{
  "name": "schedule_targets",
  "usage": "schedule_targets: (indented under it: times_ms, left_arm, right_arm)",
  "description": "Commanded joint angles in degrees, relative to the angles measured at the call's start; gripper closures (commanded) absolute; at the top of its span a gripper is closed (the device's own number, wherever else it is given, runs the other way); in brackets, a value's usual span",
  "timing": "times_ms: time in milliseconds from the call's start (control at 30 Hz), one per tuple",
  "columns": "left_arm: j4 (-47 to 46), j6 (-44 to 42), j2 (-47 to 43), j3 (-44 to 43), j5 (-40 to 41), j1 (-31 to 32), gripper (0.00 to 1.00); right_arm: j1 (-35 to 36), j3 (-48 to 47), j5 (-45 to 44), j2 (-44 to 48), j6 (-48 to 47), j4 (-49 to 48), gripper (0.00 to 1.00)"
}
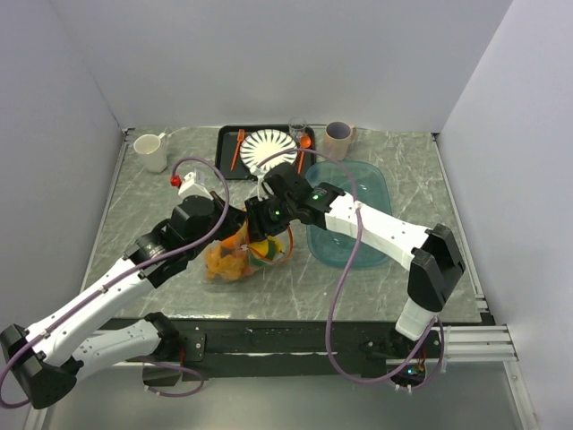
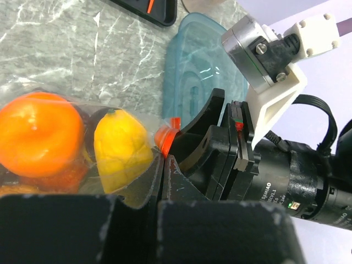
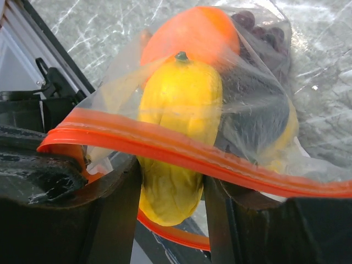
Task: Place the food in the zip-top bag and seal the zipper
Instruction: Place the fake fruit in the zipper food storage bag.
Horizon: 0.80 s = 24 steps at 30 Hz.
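The grey marbled table [image 1: 179,269] spreads out below me. On its right half a teal tub [image 1: 367,193] lies flat. At the far edge a black tray [image 1: 228,161] carries a striped plate [image 1: 269,148]. A white mug [image 1: 152,152] stands in the far left corner, and a beige cup [image 1: 338,139] stands just beyond the tub.

The bag [image 1: 224,262] sits mid-table, left of the tub and apart from it, with both my grippers at its mouth. My left gripper [image 2: 163,165] is pressed fully together, pinching the bag's orange zipper strip at one end of the mouth. My right gripper [image 3: 173,176] has its fingers partway apart and clamped on the yellow piece [image 3: 176,110], which fills the gap between them.

Inside the bag the orange [image 3: 192,33] lies deepest, with dark purple pieces [image 3: 258,33] beside it under the film. The yellow piece sits in the mouth itself. Its upper part is under the plastic and its lower end pokes out past the strip.

The zipper [image 3: 165,146] is unsealed and gapes. One lip crosses in front of the yellow piece and the other curves beneath it.
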<state>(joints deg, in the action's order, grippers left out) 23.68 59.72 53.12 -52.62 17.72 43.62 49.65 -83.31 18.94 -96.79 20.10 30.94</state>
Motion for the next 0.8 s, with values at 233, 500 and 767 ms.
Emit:
schedule_targets:
  times_ms: [233, 500, 767]
  left_arm:
    - [-2.6, 1.4, -5.2, -2.4, 2.8, 0.5, 0.99]
    - [-0.1, 2.9, -8.2, -1.4, 7.0, 0.5, 0.97]
    - [-0.6, 3.1, -8.4, -0.8, 6.5, 0.5, 0.98]
  right_arm:
    - [0.8, 3.0, 0.3, 5.2, 3.9, -9.5, 0.32]
    - [-0.9, 7.5, -11.3, 17.0, 6.3, -7.3, 0.14]
    - [-5.5, 14.0, -21.0, 24.6, 10.0, -4.5, 0.10]
